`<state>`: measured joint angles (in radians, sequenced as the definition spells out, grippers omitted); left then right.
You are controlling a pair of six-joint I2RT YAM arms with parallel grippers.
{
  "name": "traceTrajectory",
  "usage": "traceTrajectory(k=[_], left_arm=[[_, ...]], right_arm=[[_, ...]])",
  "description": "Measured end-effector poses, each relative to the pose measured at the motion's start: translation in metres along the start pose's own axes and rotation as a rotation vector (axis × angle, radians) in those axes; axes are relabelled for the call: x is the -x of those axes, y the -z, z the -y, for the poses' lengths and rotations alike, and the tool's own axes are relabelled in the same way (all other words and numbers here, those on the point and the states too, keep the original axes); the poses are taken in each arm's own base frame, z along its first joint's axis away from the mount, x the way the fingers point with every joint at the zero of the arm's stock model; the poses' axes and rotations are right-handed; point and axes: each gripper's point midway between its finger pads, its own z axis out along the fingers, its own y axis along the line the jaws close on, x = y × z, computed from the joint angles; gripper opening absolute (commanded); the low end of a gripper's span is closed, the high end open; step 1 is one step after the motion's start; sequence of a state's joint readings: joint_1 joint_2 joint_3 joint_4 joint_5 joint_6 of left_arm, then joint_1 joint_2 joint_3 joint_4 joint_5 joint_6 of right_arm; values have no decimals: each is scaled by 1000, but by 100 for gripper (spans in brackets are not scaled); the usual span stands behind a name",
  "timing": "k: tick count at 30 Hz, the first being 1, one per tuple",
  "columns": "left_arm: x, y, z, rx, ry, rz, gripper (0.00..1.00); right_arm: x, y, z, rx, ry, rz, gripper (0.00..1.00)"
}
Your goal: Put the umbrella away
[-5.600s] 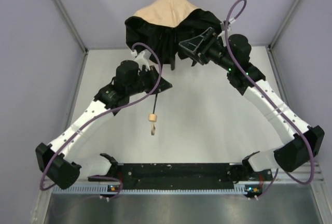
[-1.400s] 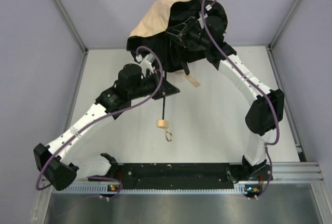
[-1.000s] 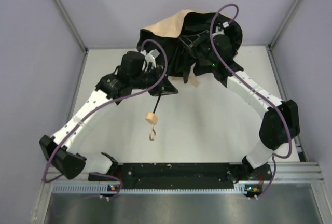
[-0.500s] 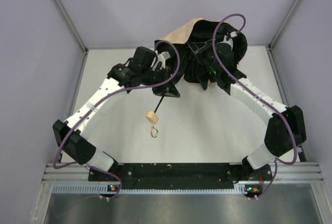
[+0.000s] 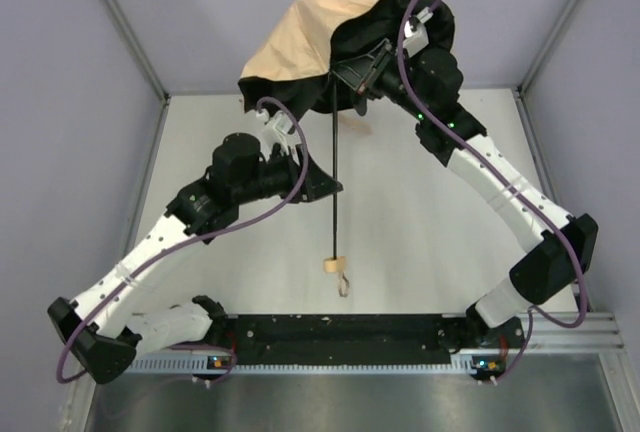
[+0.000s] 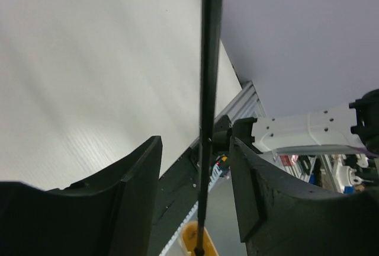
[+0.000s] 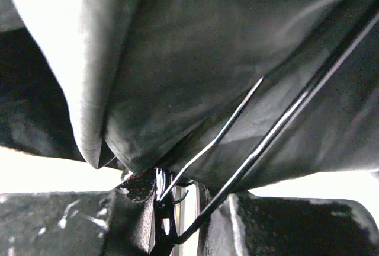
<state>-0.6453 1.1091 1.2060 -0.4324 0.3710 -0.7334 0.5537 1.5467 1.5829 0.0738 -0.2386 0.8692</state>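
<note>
The umbrella (image 5: 300,32) hangs at the back of the table, its beige canopy loosely spread with the black underside showing. Its thin black shaft (image 5: 332,172) drops straight toward the near edge and ends in a tan handle (image 5: 333,265) with a loop strap (image 5: 343,283). My right gripper (image 5: 365,77) is shut on the umbrella's metal ribs (image 7: 237,120) right under the canopy, and holds it up. My left gripper (image 5: 325,184) is open. The shaft (image 6: 208,90) passes between its fingers (image 6: 136,197) with a gap on each side.
A black base rail (image 5: 340,332) runs along the near edge below the handle. Lilac walls with metal posts (image 5: 125,32) close in the left, back and right. Purple cables (image 5: 290,137) loop above both arms.
My left gripper has opened and let go of the shaft, and that arm has moved slightly toward the near edge. The shaft now hangs longer, with the handle lower. The canopy has spread wider to the left.
</note>
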Motion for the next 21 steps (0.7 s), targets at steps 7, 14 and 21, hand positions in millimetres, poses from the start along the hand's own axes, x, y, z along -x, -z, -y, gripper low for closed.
traceTrajectory(k=[7, 14, 21], left_arm=[[-62, -14, -1, -34, 49, -81, 39], [-70, -31, -8, 14, -19, -112, 0], [-63, -22, -28, 103, -128, -287, 0]], right_arm=[[2, 0, 7, -21, 29, 6, 0], [3, 1, 14, -42, 31, 25, 0], [22, 44, 34, -161, -32, 310, 0]])
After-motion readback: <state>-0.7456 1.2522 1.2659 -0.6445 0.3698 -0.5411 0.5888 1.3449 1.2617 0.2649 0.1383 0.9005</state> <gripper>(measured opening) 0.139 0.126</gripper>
